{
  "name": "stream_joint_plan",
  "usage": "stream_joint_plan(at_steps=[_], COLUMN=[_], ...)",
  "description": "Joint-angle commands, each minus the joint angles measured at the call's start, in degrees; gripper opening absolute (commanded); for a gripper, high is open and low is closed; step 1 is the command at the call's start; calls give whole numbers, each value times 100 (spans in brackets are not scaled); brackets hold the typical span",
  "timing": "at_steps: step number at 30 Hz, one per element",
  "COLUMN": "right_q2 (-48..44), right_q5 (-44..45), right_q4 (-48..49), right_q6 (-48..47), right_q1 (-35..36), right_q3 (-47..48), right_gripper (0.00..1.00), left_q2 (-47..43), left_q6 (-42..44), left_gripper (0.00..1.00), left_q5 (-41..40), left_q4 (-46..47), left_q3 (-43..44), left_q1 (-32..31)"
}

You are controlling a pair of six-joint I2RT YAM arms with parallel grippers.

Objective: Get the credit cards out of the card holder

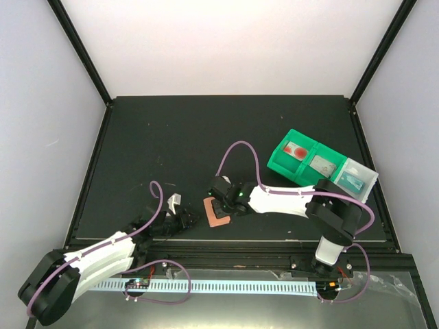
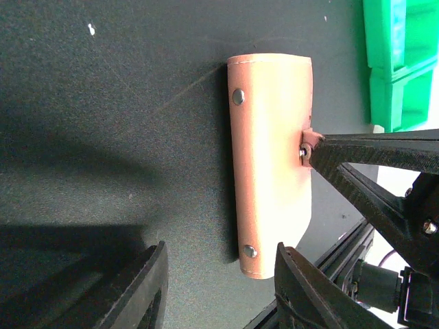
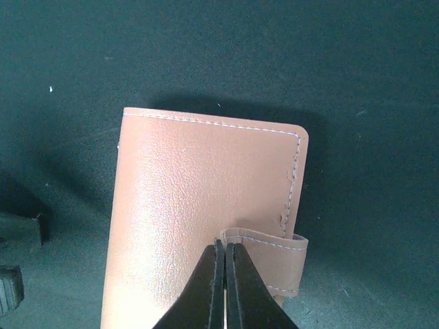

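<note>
The card holder lies closed on the black table, terracotta face up, between my two grippers. It also shows in the left wrist view and the right wrist view. My right gripper is shut, with its tips pinching the slightly lifted free end of the brown tab. Its tip shows at the tab's snap in the left wrist view. My left gripper is open and empty, just left of the holder's near end. The credit cards are hidden.
Two green bins and a clear bin stand in a row at the right, one green bin holding something red. The table's front rail runs just in front of the holder.
</note>
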Motion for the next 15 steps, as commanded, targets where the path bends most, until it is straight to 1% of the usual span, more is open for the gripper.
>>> stream_joint_plan(at_steps=[1,7,12,15], right_q2=[-56,-326,-639,-893], right_q5=[-28,-49,-108,-129], right_q4=[191,309,553,795], right_q6=[6,26,123,197], right_q1=[38,36,37,36], right_q3=[-160,-240,-423,-630], right_gripper=[1,1,1,1], left_q2=[47,48,44,48], left_q6=[112,186,394,715], left_gripper=[45,45,52,62], left_q5=[44,74,112,57], left_q4=[56,50,-113,-535], left_q3=[161,221,363,642], left_q1=[35,35,41,77])
